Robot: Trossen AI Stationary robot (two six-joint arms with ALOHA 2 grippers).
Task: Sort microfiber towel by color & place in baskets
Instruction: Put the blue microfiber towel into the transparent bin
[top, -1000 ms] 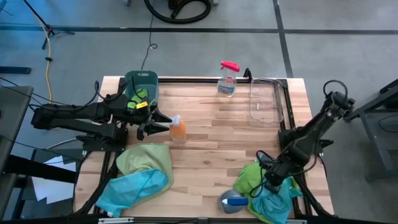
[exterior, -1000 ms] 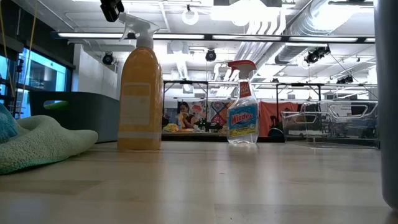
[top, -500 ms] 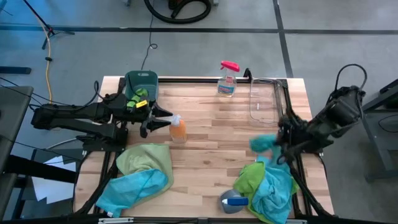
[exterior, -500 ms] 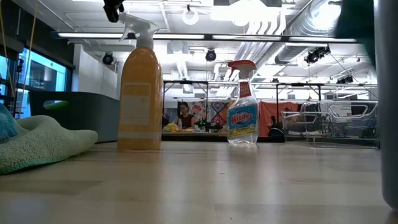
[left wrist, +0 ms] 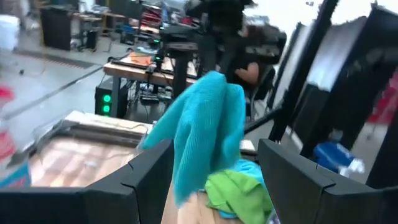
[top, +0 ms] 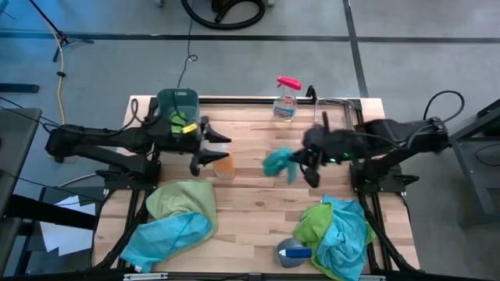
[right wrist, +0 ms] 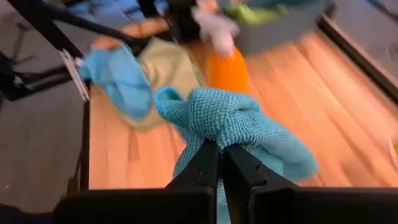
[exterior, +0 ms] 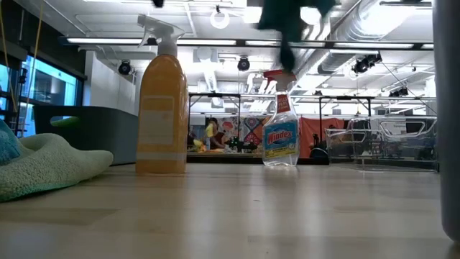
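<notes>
So the blue towel was hanging mid-air around the centre of the high view, pinched in the right gripper, whose fingers were clamped fully shut on a bunched fold, the rest drooping below. Left gripper sat just left of it by the orange spray bottle, jaws partly open, holding nothing. The clear basket was up and right of the towel, nearer the right arm; the green basket was off at upper left, so I'd guess the swing direction decides it.

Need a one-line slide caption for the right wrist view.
Right claw shut on a blue towel, carried above the wooden table.
</notes>
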